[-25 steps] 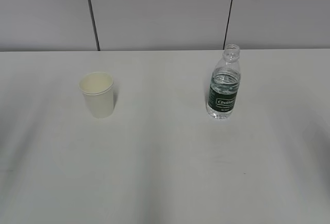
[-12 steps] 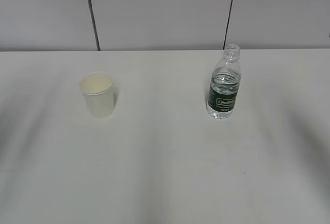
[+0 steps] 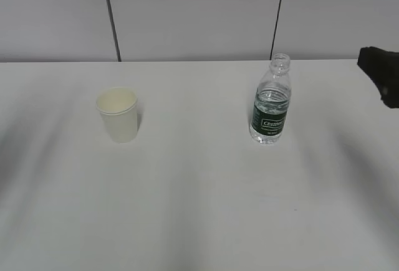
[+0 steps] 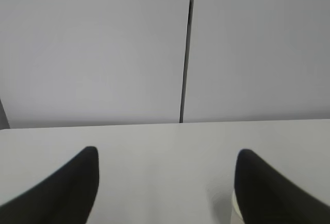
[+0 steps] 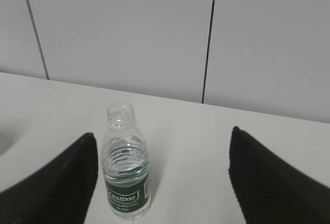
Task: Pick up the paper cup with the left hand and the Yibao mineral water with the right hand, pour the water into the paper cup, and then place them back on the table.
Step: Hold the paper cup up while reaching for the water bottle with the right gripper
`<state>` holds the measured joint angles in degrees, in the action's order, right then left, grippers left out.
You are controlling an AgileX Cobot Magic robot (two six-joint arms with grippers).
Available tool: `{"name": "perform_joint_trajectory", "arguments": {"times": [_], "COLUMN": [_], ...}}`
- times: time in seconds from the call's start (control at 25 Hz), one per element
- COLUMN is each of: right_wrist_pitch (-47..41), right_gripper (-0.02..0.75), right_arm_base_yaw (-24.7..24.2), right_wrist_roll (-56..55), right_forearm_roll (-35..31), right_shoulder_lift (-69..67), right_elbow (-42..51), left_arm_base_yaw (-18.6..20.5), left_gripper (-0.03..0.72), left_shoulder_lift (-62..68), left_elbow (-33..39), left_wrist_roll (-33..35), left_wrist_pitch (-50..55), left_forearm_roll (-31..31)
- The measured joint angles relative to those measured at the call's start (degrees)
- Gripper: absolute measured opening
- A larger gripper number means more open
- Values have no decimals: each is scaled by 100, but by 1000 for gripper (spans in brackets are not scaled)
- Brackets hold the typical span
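The right hand [image 5: 160, 177] has its jaws wide and empty, lined up toward the Yibao mineral water [image 5: 126, 170] for grasping. The left hand [image 4: 165, 188] is also spread and empty beside the paper cup [image 3: 118, 114].

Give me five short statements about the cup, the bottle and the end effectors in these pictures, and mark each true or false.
1. The paper cup stands upright on the table. True.
2. The Yibao mineral water has a cap on. False: its neck is open.
3. The right end effector is shut on the bottle. False: its fingers stand wide apart, and the bottle stands free beyond them.
4. The bottle is taller than the cup. True.
5. The left end effector holds the cup. False: it is open and holds nothing.
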<state>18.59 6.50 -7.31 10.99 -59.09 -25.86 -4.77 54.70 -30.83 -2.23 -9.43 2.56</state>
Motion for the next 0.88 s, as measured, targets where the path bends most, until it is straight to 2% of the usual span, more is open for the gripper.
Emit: {"name": "perform_joint_trajectory", "arguments": {"times": [0.08,0.12,0.48,0.64,0.76,0.88], "right_wrist_pitch": [210,617,1559,1917,2034,2570], "right_gripper": [585,585,584,584,584,584], "right_arm_base_yaw": [0,0,0,0,0,0], "right_wrist_roll": [0,0,2,13,13,13], "right_forearm_roll": [0,0,34,43,43,43], "right_shoulder_lift": [-94,-255,-644,-902,-1001,-1506], "right_elbow": [85,218,361,361,361,361], "left_arm_base_yaw": [0,0,0,-21,-112,-217], "left_gripper": [487,483,475,468,467,465], "left_shoulder_lift": [135,206,425,745,1083,1466], "left_elbow": [223,335,1031,1301,1364,1371], "left_wrist_roll": [0,-6,-468,-884,-989,-994], "left_wrist_pitch": [-352,-533,-1726,-2268,-2653,-3034], "left_forearm_roll": [0,-7,77,595,1054,1422]}}
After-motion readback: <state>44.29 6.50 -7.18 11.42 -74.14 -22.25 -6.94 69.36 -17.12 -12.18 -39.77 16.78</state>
